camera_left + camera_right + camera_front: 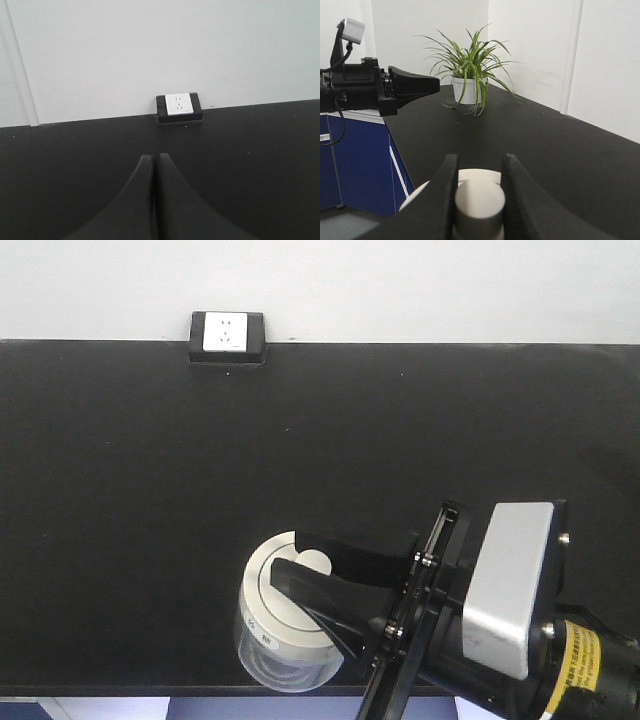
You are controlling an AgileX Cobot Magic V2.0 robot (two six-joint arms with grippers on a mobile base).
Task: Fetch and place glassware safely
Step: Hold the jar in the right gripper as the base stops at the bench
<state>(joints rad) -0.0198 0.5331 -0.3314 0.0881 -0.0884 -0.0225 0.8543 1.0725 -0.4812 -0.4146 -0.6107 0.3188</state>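
Lidded clear glass jar [285, 645] held up over the front edge of the black surface [150, 490], right hand [290, 555] clamped on the lid's central knob [479, 205], left hand [155, 160] with fingers pressed together, empty, pointing toward a wall socket [178, 104]

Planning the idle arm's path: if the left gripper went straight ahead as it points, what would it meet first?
Probably the socket box at the wall; the table ahead of the left gripper shows nothing nearer, though depth is unclear.
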